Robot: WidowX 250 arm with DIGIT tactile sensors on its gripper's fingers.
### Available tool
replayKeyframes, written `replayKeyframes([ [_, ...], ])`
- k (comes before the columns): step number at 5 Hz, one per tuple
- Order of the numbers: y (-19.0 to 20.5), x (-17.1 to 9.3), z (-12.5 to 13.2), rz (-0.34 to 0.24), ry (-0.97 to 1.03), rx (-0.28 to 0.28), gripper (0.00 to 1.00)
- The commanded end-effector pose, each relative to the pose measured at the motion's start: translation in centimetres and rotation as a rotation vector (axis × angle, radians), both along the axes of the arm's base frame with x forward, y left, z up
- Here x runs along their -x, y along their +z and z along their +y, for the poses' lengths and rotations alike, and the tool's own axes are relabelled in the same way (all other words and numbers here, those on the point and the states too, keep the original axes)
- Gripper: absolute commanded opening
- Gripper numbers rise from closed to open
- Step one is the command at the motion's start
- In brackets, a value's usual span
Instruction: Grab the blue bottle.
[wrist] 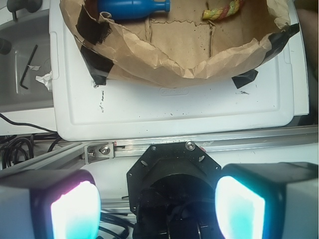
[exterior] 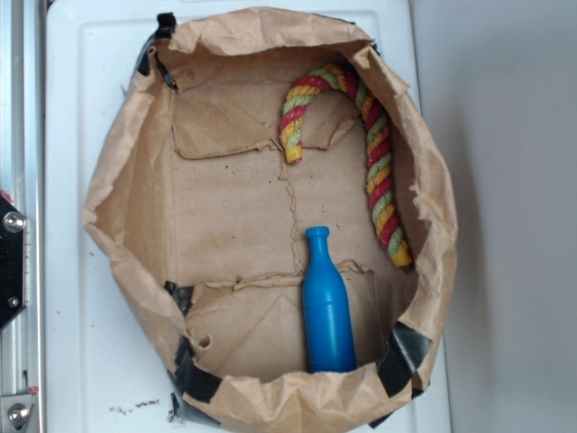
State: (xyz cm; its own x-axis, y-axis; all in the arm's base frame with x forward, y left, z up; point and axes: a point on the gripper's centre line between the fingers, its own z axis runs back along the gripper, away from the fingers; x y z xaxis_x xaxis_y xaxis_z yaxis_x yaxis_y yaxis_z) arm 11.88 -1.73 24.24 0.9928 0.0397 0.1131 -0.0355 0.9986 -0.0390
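The blue bottle [exterior: 326, 307] lies inside a shallow brown paper basket [exterior: 126, 216], neck pointing to the far side, base against the near wall. In the wrist view the bottle [wrist: 132, 7] lies along the top edge. A red-yellow-green twisted rope [exterior: 379, 171] curves along the basket's right side, and one end of it shows in the wrist view [wrist: 224, 10]. My gripper [wrist: 157, 209] is open and empty, its two glowing pads [wrist: 75, 211] far apart. It hangs over the robot's black base, well back from the basket. The gripper does not show in the exterior view.
The basket sits on a white tray [wrist: 174, 112] with black tape [wrist: 94, 30] at its corners. An aluminium rail [wrist: 209, 144] runs along the tray's left edge. Allen keys [wrist: 27, 67] and cables [wrist: 15, 149] lie at the left.
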Motion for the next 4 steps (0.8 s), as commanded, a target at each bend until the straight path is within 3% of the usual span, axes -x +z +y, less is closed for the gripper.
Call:
replayKeyframes([
  [1, 0.0, 0.0, 0.0, 0.000, 0.000, 0.000, 1.00],
  [3, 0.0, -7.0, -0.6, 0.001, 0.014, -0.036, 1.00],
  [4, -0.7, -10.4, -0.1, -0.047, -0.056, -0.089, 1.00],
])
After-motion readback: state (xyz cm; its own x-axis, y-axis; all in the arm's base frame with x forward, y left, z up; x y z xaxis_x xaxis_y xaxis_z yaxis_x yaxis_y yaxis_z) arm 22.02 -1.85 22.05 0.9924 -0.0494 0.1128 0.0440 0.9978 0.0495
